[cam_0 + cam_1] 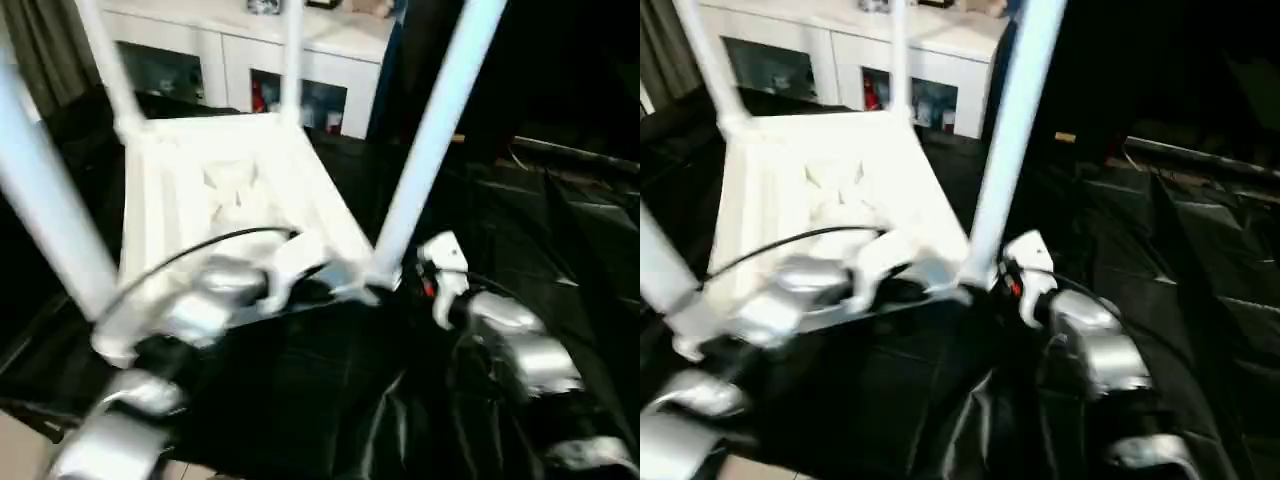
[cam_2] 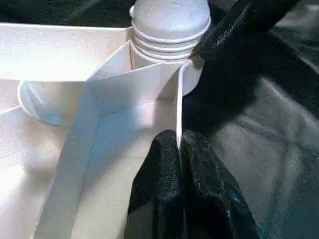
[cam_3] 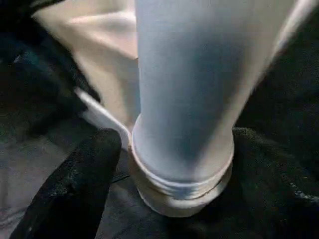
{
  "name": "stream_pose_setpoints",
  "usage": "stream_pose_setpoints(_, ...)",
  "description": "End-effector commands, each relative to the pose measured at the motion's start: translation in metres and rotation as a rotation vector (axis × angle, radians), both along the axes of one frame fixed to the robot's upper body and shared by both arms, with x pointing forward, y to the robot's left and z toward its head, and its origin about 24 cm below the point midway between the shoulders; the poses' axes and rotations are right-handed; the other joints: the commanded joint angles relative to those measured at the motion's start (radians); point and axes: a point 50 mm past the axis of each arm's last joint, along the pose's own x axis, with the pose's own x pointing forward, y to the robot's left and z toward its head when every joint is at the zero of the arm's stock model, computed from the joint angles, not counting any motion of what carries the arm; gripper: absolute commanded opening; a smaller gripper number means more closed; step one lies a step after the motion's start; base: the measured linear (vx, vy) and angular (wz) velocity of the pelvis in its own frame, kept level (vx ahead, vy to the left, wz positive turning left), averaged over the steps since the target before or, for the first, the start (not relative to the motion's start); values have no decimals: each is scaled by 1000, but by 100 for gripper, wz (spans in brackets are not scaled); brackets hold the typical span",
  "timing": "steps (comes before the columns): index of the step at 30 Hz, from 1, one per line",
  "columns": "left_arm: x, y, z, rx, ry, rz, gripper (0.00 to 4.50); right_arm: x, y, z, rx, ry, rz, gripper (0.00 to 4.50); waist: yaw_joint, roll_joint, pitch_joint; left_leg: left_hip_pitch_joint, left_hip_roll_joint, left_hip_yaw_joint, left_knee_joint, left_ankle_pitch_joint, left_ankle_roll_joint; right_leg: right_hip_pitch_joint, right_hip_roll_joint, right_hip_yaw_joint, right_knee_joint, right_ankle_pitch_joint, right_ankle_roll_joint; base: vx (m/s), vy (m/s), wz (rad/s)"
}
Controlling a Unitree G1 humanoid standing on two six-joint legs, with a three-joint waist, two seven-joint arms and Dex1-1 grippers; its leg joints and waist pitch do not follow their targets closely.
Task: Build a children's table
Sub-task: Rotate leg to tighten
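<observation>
The children's table lies upside down, its ribbed white top (image 1: pixel 230 190) on black sheeting with several white legs standing up from the corner sockets. My left gripper (image 2: pixel 179 144) is shut on the thin rim wall of the top, just beside the near right corner socket (image 2: pixel 169 35). The near right leg (image 1: pixel 430 150) rises from that socket. My right gripper (image 3: pixel 182 149) is at this leg's threaded base, one black finger (image 3: pixel 75 184) on each side of it. The jaws stand open around the leg, close to it.
A white cabinet with glass doors (image 1: pixel 250 60) stands behind the table. Crinkled black sheeting (image 1: pixel 330 400) covers the work area, reaching far to the right. A black cable (image 1: pixel 200 245) arcs over my left forearm. Bare floor shows at the near left corner (image 1: pixel 15 440).
</observation>
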Motion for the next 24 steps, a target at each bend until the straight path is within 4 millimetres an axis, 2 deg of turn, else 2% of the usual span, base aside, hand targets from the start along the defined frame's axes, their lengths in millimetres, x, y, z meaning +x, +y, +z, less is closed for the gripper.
stream_pose_setpoints(1,-13,-4,-7,-65,80,-67,0,-5,-1,1,-22,12,93,372,0,-13,-48,-2,24,-1,-64,-219,47,40,-42,30,-77,-295,-161,0,0,0)
stream_pose_setpoints(4,-14,3,-6,-66,84,-63,0,-9,-3,-1,-42,40,151,372,-1,-11,-47,-3,24,1,-62,-204,53,42,-40,31,-71,-245,-183,0,0,0)
stream_pose_setpoints(5,-14,5,-6,-64,83,-59,0,-10,-2,-2,-42,49,164,372,0,-18,-47,-6,23,1,-62,-201,56,45,-41,31,-69,-251,-180,0,0,0)
stream_pose_setpoints(6,-14,5,-6,-64,83,-59,0,-10,-2,-2,-42,49,164,372,1,-16,-46,-5,23,1,-62,-201,57,44,-42,31,-71,-260,-178,0,0,0)
stream_pose_setpoints(7,-15,7,-5,-61,79,-54,0,-10,-3,-4,-54,59,172,372,2,-26,-47,-5,24,2,-59,-194,58,44,-44,32,-69,-267,-174,0,0,0)
stream_pose_setpoints(9,-15,9,-5,-61,77,-48,0,-9,-2,-5,-57,63,175,372,3,-22,-45,-3,24,3,-60,-191,57,41,-44,33,-72,-273,-172,0,0,0)
stream_pose_setpoints(10,-15,9,-4,-66,77,-41,0,-7,2,-5,-44,62,170,372,2,-25,-45,-4,23,3,-59,-193,55,42,-45,33,-71,-283,-170,0,0,0)
stream_pose_setpoints(12,-16,10,-4,-67,77,-41,0,-6,4,-4,-27,63,169,372,2,-26,-45,-3,24,2,-60,-200,49,42,-46,33,-73,-305,-164,0,0,0)
stream_pose_setpoints(13,-16,10,-4,-67,77,-42,0,-5,5,-4,-16,63,169,337,1,-25,-44,-4,24,2,-61,-204,47,42,-46,33,-74,-313,-161,0,0,0)
stream_pose_setpoints(15,-17,10,-4,-66,79,-44,0,-5,7,-1,12,58,174,337,2,-26,-45,-2,25,1,-62,-208,41,41,-46,33,-73,-311,-159,0,0,0)
stream_pose_setpoints(17,-17,10,-4,-67,79,-44,0,-5,8,-1,20,57,178,309,1,-27,-45,-2,24,1,-61,-200,42,42,-44,33,-71,-293,-162,0,0,0)
stream_pose_setpoints(24,-18,11,-3,-63,81,-40,0,-8,10,-1,36,65,205,277,2,-29,-47,-2,23,4,-57,-167,54,45,-43,33,-66,-240,-178,0,0,0)
